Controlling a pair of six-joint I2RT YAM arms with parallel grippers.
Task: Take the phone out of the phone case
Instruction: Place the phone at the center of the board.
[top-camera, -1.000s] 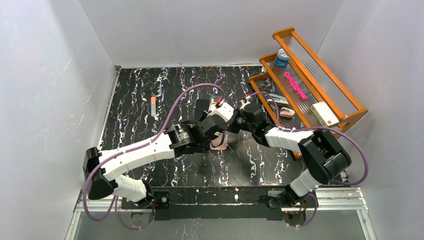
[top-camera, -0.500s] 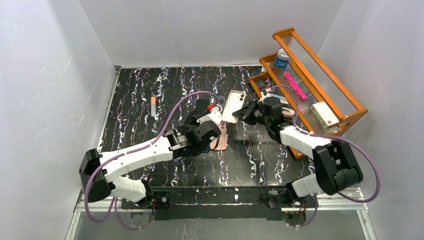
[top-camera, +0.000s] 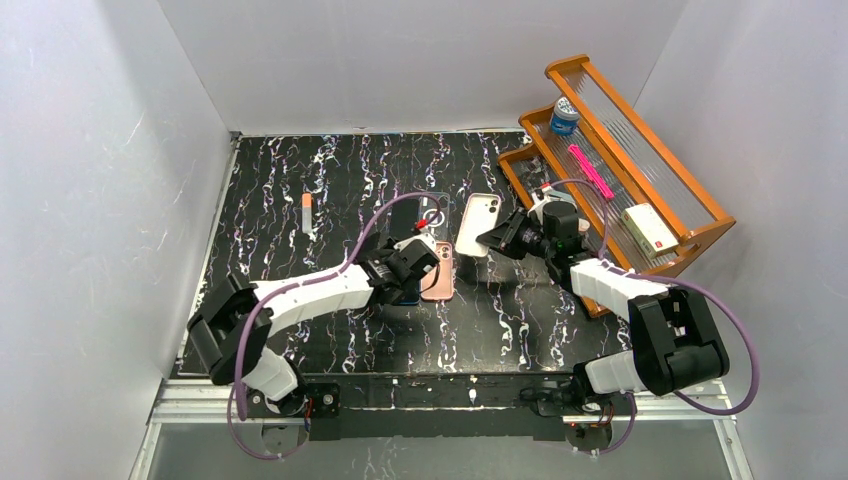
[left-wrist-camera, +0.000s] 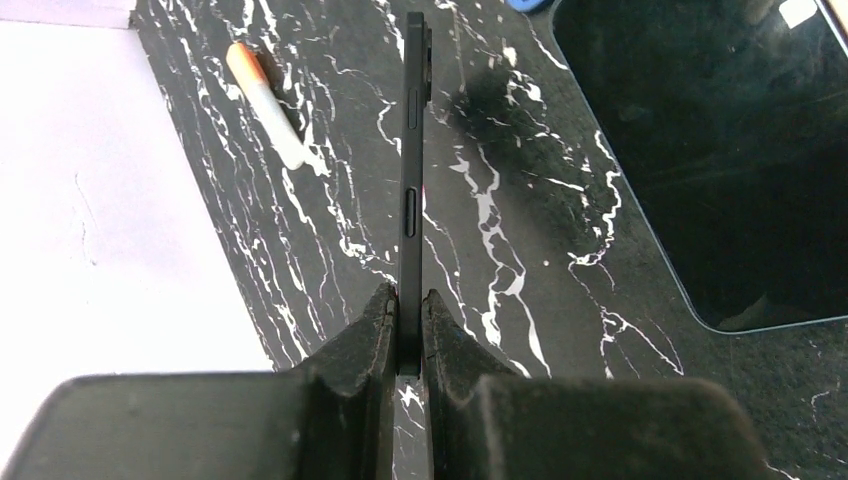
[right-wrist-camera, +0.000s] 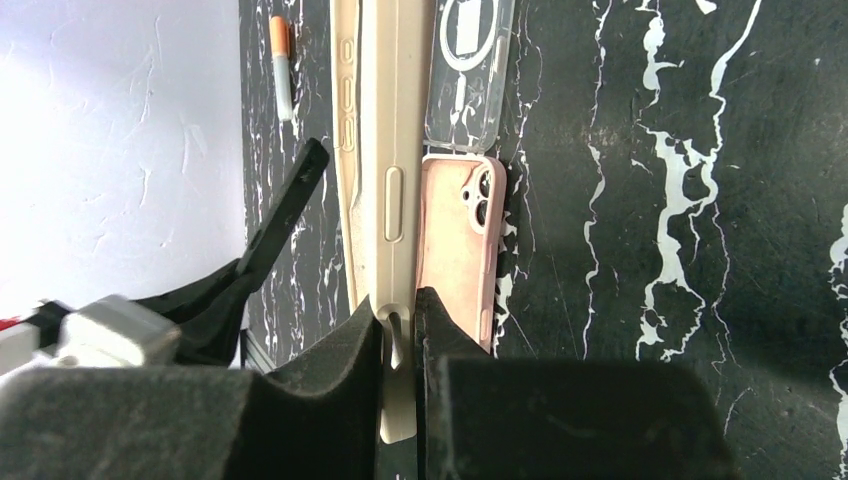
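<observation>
My left gripper (top-camera: 408, 264) is shut on a thin black phone (left-wrist-camera: 411, 170), held edge-on just above the table; its jaws (left-wrist-camera: 405, 300) pinch the phone's bottom end. My right gripper (top-camera: 499, 240) is shut on a cream phone case (top-camera: 477, 224), held tilted above the table to the right of the left gripper. In the right wrist view the case (right-wrist-camera: 385, 180) runs edge-on up from the jaws (right-wrist-camera: 398, 305). The case and the black phone are apart.
A pink phone or case (top-camera: 438, 272) lies back-up between the grippers, a clear case (top-camera: 432, 209) beyond it. A dark glossy screen (left-wrist-camera: 720, 150) lies to the right of the left gripper. An orange-capped marker (top-camera: 307, 213) lies left. A wooden rack (top-camera: 690, 215) stands right.
The two grippers have pulled apart. The right one moved right with the cream case. The left arm dropped lower and back towards the table with the black phone.
</observation>
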